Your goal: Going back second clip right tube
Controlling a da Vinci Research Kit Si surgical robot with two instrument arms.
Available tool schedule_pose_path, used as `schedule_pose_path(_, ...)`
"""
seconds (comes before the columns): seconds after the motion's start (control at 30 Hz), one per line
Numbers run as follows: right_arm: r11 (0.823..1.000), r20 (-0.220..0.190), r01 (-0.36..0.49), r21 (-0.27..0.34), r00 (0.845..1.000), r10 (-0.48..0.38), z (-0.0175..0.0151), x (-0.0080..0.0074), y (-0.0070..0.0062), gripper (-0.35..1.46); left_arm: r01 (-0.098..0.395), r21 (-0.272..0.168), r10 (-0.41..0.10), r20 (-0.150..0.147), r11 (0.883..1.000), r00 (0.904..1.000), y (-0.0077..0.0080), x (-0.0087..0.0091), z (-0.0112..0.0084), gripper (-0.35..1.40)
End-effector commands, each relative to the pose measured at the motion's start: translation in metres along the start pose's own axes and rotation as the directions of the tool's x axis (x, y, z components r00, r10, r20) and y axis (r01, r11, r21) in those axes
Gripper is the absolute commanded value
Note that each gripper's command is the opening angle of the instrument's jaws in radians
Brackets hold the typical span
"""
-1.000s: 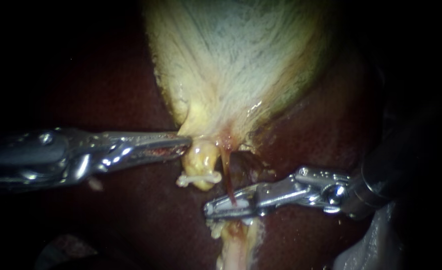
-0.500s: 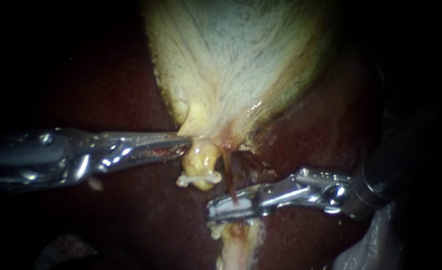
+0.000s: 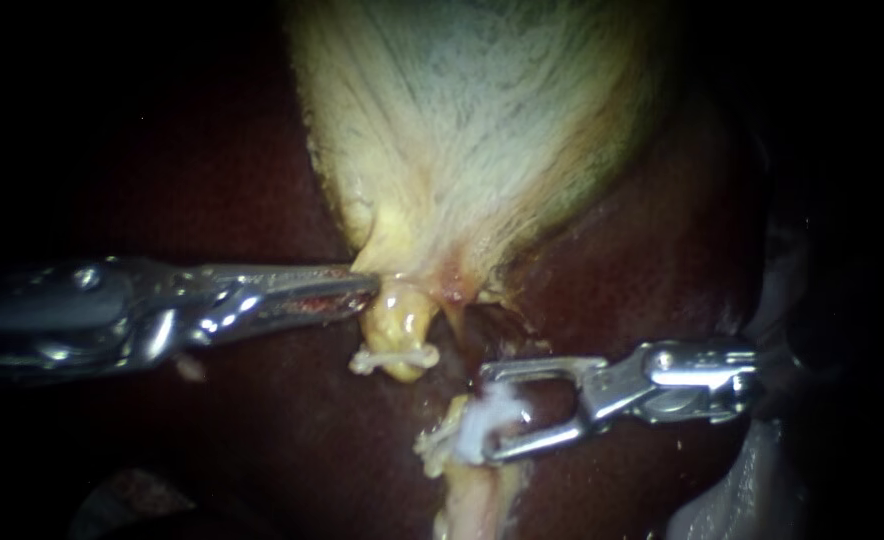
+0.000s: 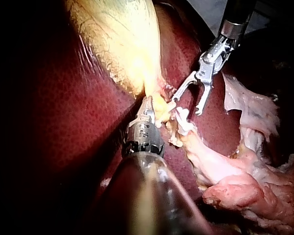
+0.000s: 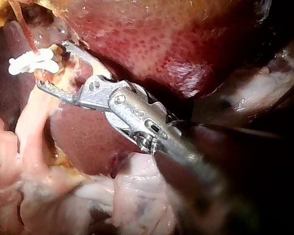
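The yellow-white gallbladder [image 3: 462, 130] narrows down onto the dark red liver [image 3: 262, 180]. My left instrument [image 3: 367, 287] is shut on the gallbladder's neck, as the left wrist view also shows [image 4: 149, 105]. A thin reddish right tube [image 3: 456, 325] runs down from the neck to a white clip [image 3: 477, 428]. My right instrument [image 3: 487, 412] stands with its jaws wide open, their tips just at that clip. From its own wrist camera the right instrument [image 5: 51, 63] is open, with the clip [image 5: 32, 62] just beyond the tips. Another white clip [image 3: 397, 357] crosses the yellow stump to the left.
Pale, fatty tissue [image 3: 467, 500] trails down below the clipped tube and spreads in ragged pink folds [image 4: 245, 176] beside my right instrument. Liver lies to the left and right of the working spot.
My right instrument's jaws, shut across the right tube before, have opened and drawn back to the right, leaving a white clip on the tube. The left instrument has stayed put.
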Motion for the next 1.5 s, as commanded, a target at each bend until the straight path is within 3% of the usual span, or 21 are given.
schedule_pose_path(0.03,1.0,-0.001,0.007,-0.007,1.0,-0.007,-0.0005,0.0002,0.0,0.6,0.0,0.0,0.0,0.0,1.0,1.0,0.0,0.0,0.0,-0.35)
schedule_pose_path(0.3,0.999,-0.002,0.025,-0.021,1.0,-0.025,-0.001,0.0005,0.0,0.6,0.0,0.0,0.0,0.0,1.0,1.0,0.0001,0.0,0.0,-0.35)
schedule_pose_path(0.47,0.994,0.003,0.109,-0.014,0.994,-0.109,-0.0025,0.0009,-0.0001,0.6,0.0,0.001,0.0,0.0,1.0,1.0,0.0001,0.0001,-0.0001,-0.35)
schedule_pose_path(0.67,0.977,0.004,0.213,0.0,0.977,-0.213,-0.006,0.003,0.0002,0.6,0.0,-0.001,0.0,0.001,1.0,1.0,0.0,0.0002,0.0001,-0.35)
schedule_pose_path(0.9,0.967,0.002,0.253,0.007,0.967,-0.253,-0.0082,0.0054,-0.0002,0.6,-0.001,-0.004,0.001,0.002,1.0,1.0,0.0,0.0004,0.0008,-0.35)
schedule_pose_path(1.17,0.954,0.005,0.3,0.008,0.954,-0.3,-0.0076,0.0054,-0.0003,0.6,-0.005,-0.007,0.005,0.008,1.0,1.0,0.0,0.0013,0.0029,-0.35)
schedule_pose_path(1.5,0.951,0.006,0.311,0.006,0.951,-0.311,-0.0074,0.0054,-0.0001,0.6,-0.012,0.012,0.012,-0.017,1.0,0.9998,-0.0011,0.0021,0.006,-0.35)
